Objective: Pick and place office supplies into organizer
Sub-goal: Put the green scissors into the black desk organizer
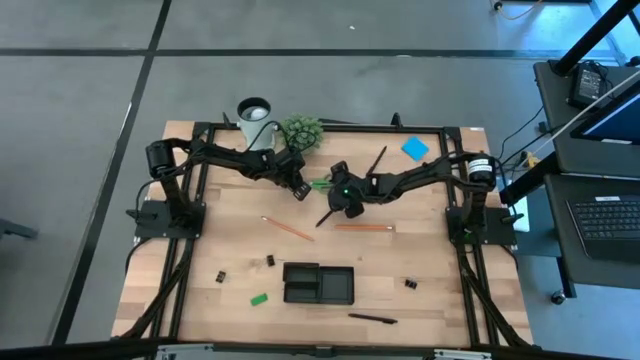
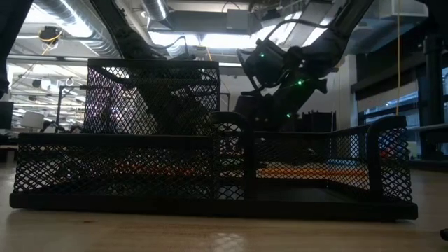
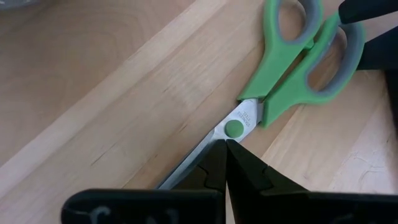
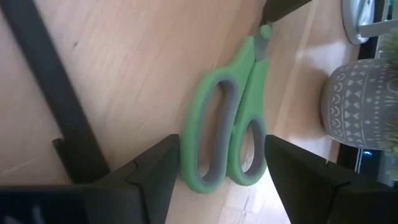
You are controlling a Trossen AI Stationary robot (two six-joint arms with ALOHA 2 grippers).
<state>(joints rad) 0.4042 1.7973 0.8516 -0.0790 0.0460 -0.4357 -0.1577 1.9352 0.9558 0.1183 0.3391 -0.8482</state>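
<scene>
The green-handled scissors (image 1: 320, 184) sit between my two grippers, past the table's middle toward its far edge. My left gripper (image 1: 298, 188) is shut on them at the blade end (image 3: 224, 146). My right gripper (image 1: 343, 192) is open at the handle end; in its wrist view (image 4: 222, 142) one finger stands on each side of the green handle loops (image 4: 230, 124). The black organizer (image 1: 318, 283) rests flat near the near edge, and its mesh walls (image 2: 210, 161) fill the low view. My left gripper pinches the scissors' shut blades (image 3: 208, 138) between its two fingers, just short of the green pivot screw (image 3: 234, 128), coming from the table's left. The handles (image 3: 292, 68) stick out beyond the fingertips. Whether the scissors are clear of the table I cannot tell. My right gripper: one finger (image 4: 155, 168) stands right beside a handle loop; whether it touches I cannot tell.
Orange pencils (image 1: 288, 228) (image 1: 362, 227) and black pens (image 1: 375, 160) (image 1: 372, 318) lie on the wood. Small binder clips (image 1: 219, 274) (image 1: 270, 261) (image 1: 410, 283) and a green eraser (image 1: 259, 298) lie near the organizer. A blue pad (image 1: 415, 149), potted plant (image 1: 302, 132) and white cup (image 1: 255, 110) stand by the far edge.
</scene>
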